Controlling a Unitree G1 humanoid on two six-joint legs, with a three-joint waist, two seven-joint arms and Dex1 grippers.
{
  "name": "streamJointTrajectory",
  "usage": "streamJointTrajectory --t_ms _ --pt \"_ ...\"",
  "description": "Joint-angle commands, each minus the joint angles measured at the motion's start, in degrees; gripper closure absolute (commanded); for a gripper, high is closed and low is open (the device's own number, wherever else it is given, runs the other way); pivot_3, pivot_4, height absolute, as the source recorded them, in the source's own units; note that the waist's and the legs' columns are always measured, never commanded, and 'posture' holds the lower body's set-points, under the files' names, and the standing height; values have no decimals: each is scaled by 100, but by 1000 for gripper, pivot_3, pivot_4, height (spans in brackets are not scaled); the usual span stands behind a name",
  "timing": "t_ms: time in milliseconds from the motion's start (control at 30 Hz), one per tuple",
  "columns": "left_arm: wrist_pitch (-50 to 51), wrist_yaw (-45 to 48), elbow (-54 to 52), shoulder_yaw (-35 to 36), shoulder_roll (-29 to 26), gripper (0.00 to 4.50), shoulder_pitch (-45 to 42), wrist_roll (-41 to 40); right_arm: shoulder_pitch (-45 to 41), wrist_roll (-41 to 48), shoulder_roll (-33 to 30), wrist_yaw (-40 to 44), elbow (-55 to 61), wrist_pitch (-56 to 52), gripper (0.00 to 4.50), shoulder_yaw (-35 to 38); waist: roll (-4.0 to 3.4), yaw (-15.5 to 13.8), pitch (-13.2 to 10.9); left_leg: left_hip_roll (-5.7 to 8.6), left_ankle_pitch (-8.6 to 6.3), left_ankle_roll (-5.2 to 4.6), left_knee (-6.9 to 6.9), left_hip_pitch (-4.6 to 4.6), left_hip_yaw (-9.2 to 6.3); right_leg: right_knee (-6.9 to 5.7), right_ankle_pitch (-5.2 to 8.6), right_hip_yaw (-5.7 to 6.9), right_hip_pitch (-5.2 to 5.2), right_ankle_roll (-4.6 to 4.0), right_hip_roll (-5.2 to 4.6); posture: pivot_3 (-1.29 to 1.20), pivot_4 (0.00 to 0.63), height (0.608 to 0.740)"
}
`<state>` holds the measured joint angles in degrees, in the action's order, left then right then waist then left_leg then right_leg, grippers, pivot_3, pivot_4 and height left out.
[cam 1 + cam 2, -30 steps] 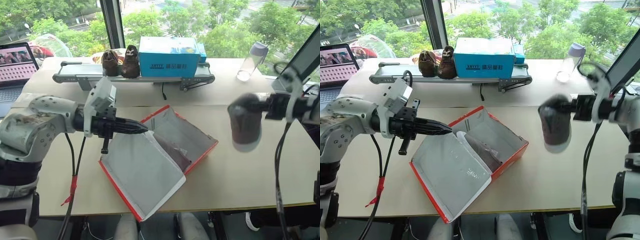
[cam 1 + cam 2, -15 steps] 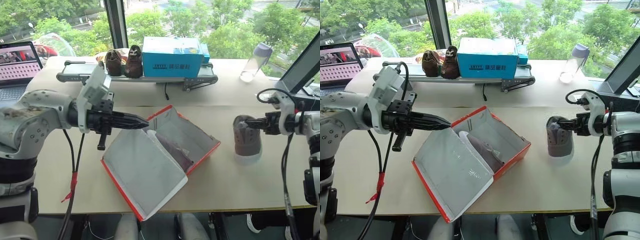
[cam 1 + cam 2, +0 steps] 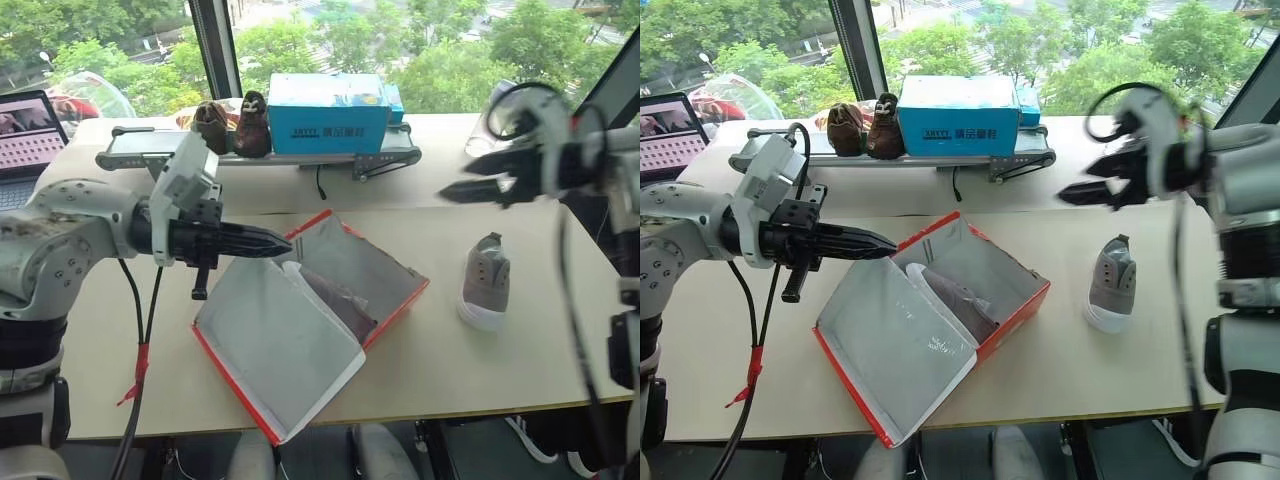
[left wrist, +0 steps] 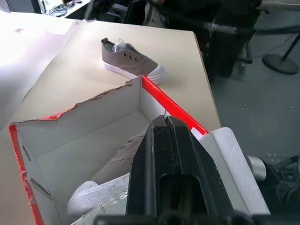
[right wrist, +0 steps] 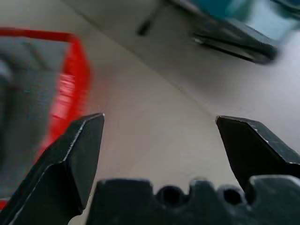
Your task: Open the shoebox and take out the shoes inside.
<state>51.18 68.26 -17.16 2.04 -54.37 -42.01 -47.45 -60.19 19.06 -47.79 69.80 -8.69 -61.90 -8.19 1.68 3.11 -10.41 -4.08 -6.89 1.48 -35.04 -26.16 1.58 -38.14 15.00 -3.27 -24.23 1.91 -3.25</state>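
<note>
The red shoebox [image 3: 330, 300] lies open on the pale surface [image 3: 480, 370], its lid folded out toward the near edge with the grey-white inside facing up. One grey shoe [image 3: 950, 298] sits inside the box against the lid hinge. The other grey shoe [image 3: 485, 282] stands on its sole on the surface, well apart from the box on the robot's right. The left end effector [image 3: 275, 241] is clenched, its black tips held over the box's far-left corner at the lid's edge. The right end effector [image 3: 1075, 190] hangs released with nothing in it, fingers spread wide, above the surface beyond the loose shoe. Behind, a blue box [image 3: 335, 112] and dark brown shoes [image 3: 232, 125] rest on a long tray.
</note>
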Motion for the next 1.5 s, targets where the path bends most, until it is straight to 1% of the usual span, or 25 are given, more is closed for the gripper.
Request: streamJointTrajectory --t_ms 33,100,167,267,333,467,567,700,800,933,1200,1333,1400,1467,1500 --pt "-92 -1 -104 131 -70 4500 15 32 486 1177 287 -86 1569 -1624 14 319 0 -109 -1 7 0 0 -5 -12 0 3 1 0 -2 2 -6 0 150 740" --pt "-89 -12 -141 161 -92 4500 95 44 810 1592 296 -73 2102 -2042 14 301 0 -219 -1 12 0 0 -16 -25 1 6 3 -2 -5 7 -9 0 150 740" --pt "-87 -25 -170 183 -100 4500 141 36 988 1912 271 -113 2405 -2357 14 300 2 -269 -2 15 -1 1 -22 -27 1 12 5 -2 1 10 -14 0 150 740" --pt "-119 -42 -196 185 -93 4500 203 54 1060 2161 187 -213 2579 -2556 14 204 7 -283 -1 17 0 1 -31 -29 1 11 3 -3 4 12 -14 0 150 740" --pt "-187 -64 -224 166 -89 4500 284 126 1094 2290 18 -192 2768 -2577 14 23 7 -269 -1 15 0 1 -32 -26 1 10 3 -5 5 11 -12 0 150 740" --pt "-202 -258 -354 210 26 4500 443 110 996 2524 112 -384 2714 -2827 14 -13 9 -225 0 14 -1 0 -32 -25 1 8 3 -8 4 11 -9 0 150 740" --pt "-139 -409 -524 290 67 4500 597 30 907 2433 141 -550 2406 -2689 14 -185 9 -201 0 14 -1 -1 -32 -25 1 8 3 -14 2 11 -8 0 150 740" --pt "-106 -487 -602 407 -22 4500 703 -15 842 2100 57 -639 1798 -2192 14 -619 11 -209 1 14 -1 -1 -32 -24 1 7 3 -15 2 12 -7 0 150 740" --pt "-73 -579 -678 443 -52 4500 745 -53 934 1673 -62 -511 1270 -1538 14 -1085 12 -224 1 15 -1 -1 -32 -24 1 9 3 -15 4 13 -7 0 150 740" --pt "-95 -648 -770 472 -126 4500 894 -11 1032 1437 -140 -285 976 -1147 14 -1464 12 -225 1 16 -2 -2 -32 -25 1 11 4 -15 2 13 -8 0 150 740" --pt "-88 -754 -794 493 -131 4500 857 -48 953 1817 231 1 1309 -1446 14 -1593 30 -205 12 14 -2 -3 -33 -21 1 9 3 -15 5 13 -6 0 150 740" --pt "-114 -758 -763 461 -125 4500 828 -19 994 1842 464 -24 1361 -1520 14 -1683 32 -184 13 12 -3 -4 -32 -21 1 9 3 -15 4 13 -4 0 150 740" --pt "-129 -756 -749 444 -119 4500 818 -3 993 1827 604 -61 1315 -1522 519 -1728 40 -178 18 11 -3 -4 -32 -20 1 8 3 -15 4 13 -3 0 150 740" --pt "-139 -758 -751 437 -114 4500 819 6 966 1820 759 -98 1229 -1552 924 -1729 50 -170 24 11 -3 -4 -32 -16 1 8 3 -15 7 13 -3 0 150 740" --pt "-137 -763 -761 442 -114 4500 827 2 930 1812 872 -138 1138 -1569 1307 -1701 55 -160 27 10 -3 -4 -32 -15 1 7 3 -15 7 13 -2 0 150 740"
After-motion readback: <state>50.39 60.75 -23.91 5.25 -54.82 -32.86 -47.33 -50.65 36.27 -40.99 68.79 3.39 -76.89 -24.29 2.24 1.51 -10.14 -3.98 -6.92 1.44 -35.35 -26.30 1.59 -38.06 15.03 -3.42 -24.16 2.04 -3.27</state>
